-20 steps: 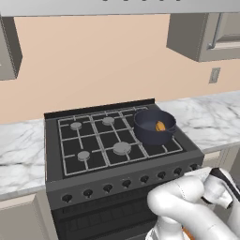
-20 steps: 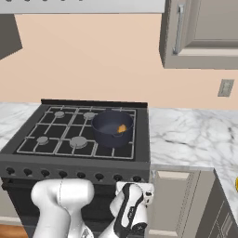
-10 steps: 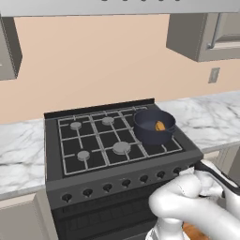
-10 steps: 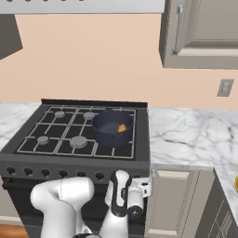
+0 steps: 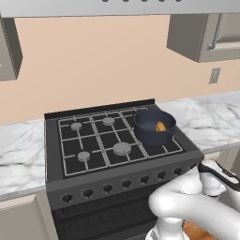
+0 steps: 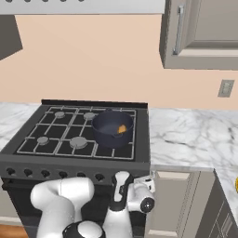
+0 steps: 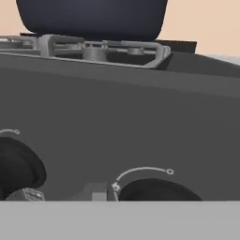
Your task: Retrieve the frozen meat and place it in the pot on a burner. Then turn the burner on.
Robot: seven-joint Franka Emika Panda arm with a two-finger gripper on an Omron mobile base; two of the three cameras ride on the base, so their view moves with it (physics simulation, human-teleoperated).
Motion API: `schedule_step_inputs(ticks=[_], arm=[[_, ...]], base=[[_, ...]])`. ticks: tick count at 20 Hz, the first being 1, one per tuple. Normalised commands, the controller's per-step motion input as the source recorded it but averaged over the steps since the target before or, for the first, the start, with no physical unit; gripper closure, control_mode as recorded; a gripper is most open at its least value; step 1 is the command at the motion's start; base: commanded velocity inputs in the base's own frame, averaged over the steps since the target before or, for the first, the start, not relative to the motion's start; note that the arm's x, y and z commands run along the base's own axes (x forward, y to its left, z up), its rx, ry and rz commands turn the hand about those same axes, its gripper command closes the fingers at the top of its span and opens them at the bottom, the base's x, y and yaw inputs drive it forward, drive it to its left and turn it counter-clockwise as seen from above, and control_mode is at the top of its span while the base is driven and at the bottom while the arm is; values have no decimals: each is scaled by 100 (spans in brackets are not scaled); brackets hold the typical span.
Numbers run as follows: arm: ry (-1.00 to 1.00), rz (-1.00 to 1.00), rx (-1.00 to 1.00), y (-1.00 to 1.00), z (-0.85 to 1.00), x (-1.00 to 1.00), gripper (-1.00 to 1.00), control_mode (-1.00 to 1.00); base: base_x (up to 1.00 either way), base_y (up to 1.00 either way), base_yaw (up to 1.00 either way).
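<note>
frozen meat lying inside the pot, right of centre in the left base view; also seen as an orange lump in the pot in the right base view. pot sitting on the stove's front right burner, marble bench alongside. gripper low in the hand view, tips hard against the stove's front panel between two knobs. cannot tell how wide the jaws stand; nothing seen held.

The pot sits on the grate above two knobs, seemingly close.
</note>
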Motion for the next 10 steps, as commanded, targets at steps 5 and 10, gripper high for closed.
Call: schedule_step_inputs(ticks=[5, 10], arm=[[-17, 77, -2, -7, -73, -36, 100, -100], [-20, 89, -1, -13, -75, -8, 100, -100]], base=[[0, 0, 0], [0, 0, 0]])
